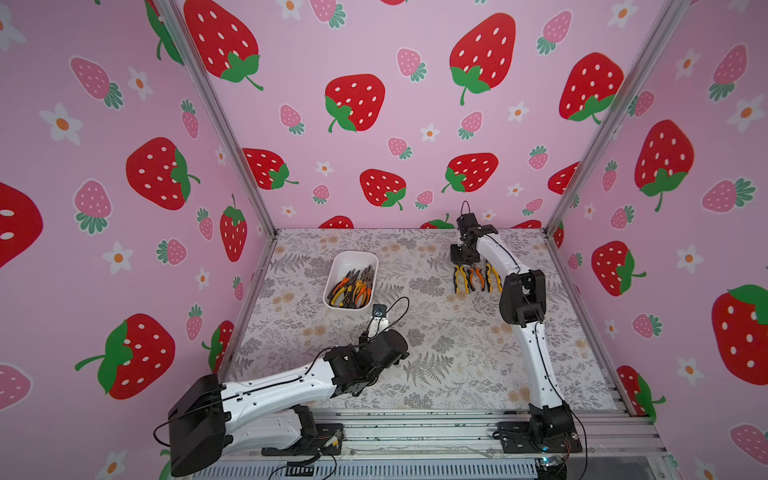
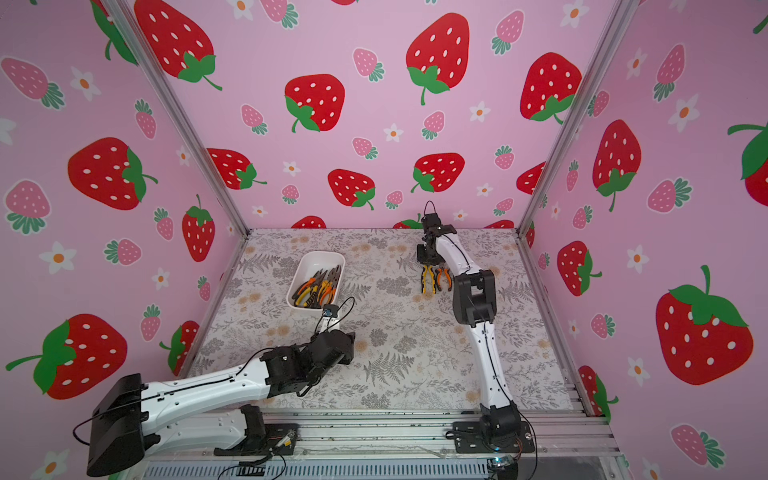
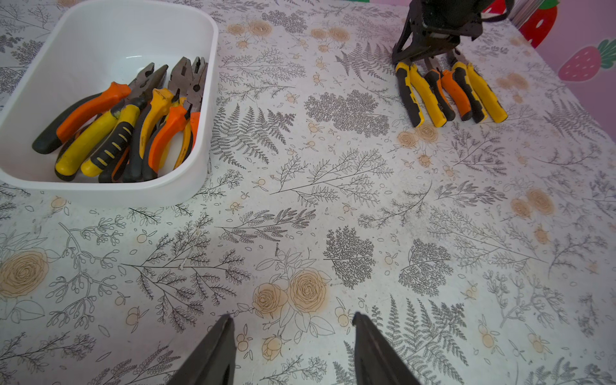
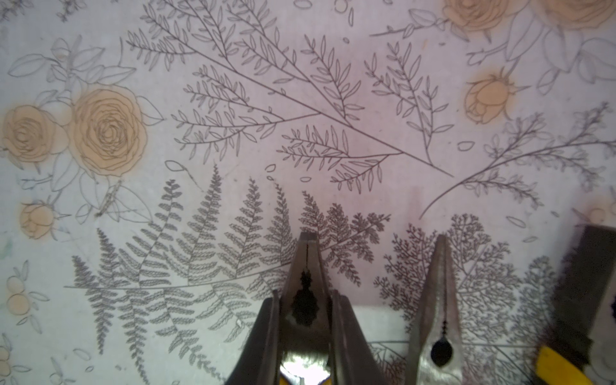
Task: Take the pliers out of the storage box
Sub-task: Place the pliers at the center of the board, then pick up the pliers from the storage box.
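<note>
Pliers look stiff and heavy; you pinch the metal head. Right gripper straddles one, grip unclear; left gripper apart.

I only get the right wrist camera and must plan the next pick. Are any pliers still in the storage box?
Observer: Yes, the storage box holds several pliers, piled with handles overlapping.
Operator: Is the left gripper free?
Observer: Yes, the left gripper is open and empty, near the box.
Operator: What handles do the ones beside me have?
Observer: The three pliers on the table lie in a row: yellow-and-black, orange-and-black, yellow-and-black.
</note>
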### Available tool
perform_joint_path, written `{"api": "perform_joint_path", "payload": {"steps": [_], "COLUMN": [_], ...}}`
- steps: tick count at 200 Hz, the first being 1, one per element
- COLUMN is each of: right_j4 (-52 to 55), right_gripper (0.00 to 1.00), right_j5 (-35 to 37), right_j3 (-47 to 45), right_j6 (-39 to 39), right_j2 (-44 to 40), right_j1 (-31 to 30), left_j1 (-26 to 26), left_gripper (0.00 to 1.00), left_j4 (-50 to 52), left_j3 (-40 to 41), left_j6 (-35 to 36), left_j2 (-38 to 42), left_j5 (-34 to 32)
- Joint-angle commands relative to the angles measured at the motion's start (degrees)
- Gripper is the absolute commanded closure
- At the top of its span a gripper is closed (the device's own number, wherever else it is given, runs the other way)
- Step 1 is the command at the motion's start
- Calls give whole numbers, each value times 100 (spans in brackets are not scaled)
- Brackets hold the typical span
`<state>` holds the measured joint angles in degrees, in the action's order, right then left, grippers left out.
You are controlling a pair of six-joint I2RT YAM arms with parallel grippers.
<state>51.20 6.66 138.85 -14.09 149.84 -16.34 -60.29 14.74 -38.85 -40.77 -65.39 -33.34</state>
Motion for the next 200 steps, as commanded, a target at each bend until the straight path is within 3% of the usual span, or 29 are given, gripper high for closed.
{"api": "perform_joint_path", "payload": {"steps": [1,29,62,102,121,149,174,200], "right_j4": [133,221,367,322,307,-259,-602,-810], "right_gripper": [63,42,41,41,41,41,43,44], "right_j5": [15,-24,226,698,769,625,591,668], "right_j3": [-174,133,587,-262,-1222,-3540,-5309,-6329], "right_j6": [-68,-103,-127,-92,-175,-502,-853,-1192], "right_j2": [159,165,-220,-1958,-3094,-4953,-6124,-6860], "right_j1": [-32,-36,-97,-403,-670,-1194,-1790,-2389], "left_j1": [25,24,31,347,1041,2045,2903,3501], "left_gripper": [42,42,42,40,40,39,39,40], "left_j4": [-26,65,404,986,1489,1770,2172,2798], "left_j3": [62,5,-171,-487,-777,-1150,-1862,-2977], "left_j6": [-31,-10,43,288,199,364,747,1466], "left_j2": [107,174,314,557,528,400,-218,-1191], "left_j5": [-10,3,-30,24,497,1455,2394,2806]}}
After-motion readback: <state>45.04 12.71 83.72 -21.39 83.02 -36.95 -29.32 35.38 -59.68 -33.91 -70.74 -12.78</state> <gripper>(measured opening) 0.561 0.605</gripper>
